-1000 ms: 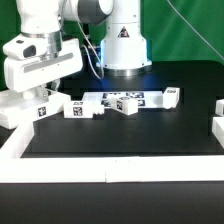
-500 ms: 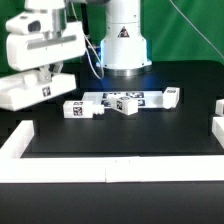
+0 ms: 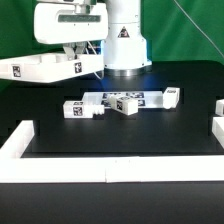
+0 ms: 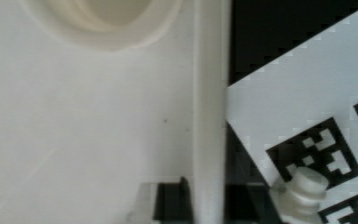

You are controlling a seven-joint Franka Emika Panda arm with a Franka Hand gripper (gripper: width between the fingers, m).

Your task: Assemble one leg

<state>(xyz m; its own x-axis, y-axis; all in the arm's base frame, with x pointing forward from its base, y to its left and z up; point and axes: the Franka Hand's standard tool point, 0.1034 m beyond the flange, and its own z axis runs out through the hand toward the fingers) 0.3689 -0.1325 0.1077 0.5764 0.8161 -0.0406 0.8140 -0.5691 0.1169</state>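
My gripper is shut on the rim of the large flat white panel and holds it in the air at the exterior view's left, above the black table. In the wrist view the panel fills most of the picture, and its raised rim stands between my gripper's dark fingers. Several white tagged legs lie on the table below, free of the gripper: one at the left, one in the middle, one at the right.
A white wall borders the table's front, with a corner piece at the left. The robot base stands behind the legs. A tilted white tagged surface shows beyond the panel in the wrist view; I cannot tell what it is.
My gripper has lifted the panel from the table's left side upward and toward the exterior view's right. The legs have not moved.
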